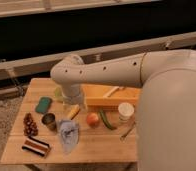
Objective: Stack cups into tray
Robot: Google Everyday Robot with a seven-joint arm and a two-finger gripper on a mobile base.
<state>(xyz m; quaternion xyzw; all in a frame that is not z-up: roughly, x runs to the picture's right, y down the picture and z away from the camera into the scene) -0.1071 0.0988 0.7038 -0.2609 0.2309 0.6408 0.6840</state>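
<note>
**My Hand Is Up by the Green Cup**

My arm [101, 70] comes in from the right, bends, and points down at the table [106, 146]. My gripper [72, 104] is at the end of it, high over the wood, near the back and a bit left of the middle. My arm covers most of it, so I cannot tell if it is holding something or has let go.

The pale green cup [58, 93] is lower than my gripper, on its left. The shiny metal cup [49, 120] stands nearer the front edge, also to the left. The white cup [125, 111] stands far over on the right, just in front of the tray. All three cups are on the table, outside the tray, and apart from each other.

The tray [116, 103] is the big orange box at the back, lower than my gripper, on its right side.

A green sponge [43, 105] lies left of the pale green cup. A small yellow thing [73, 111] lies just in front of my gripper. An orange fruit [93, 119] sits in the middle, with a long green vegetable [107, 120] beside it. A blue-grey cloth [68, 133] lies crumpled next to the shiny metal cup.
</note>
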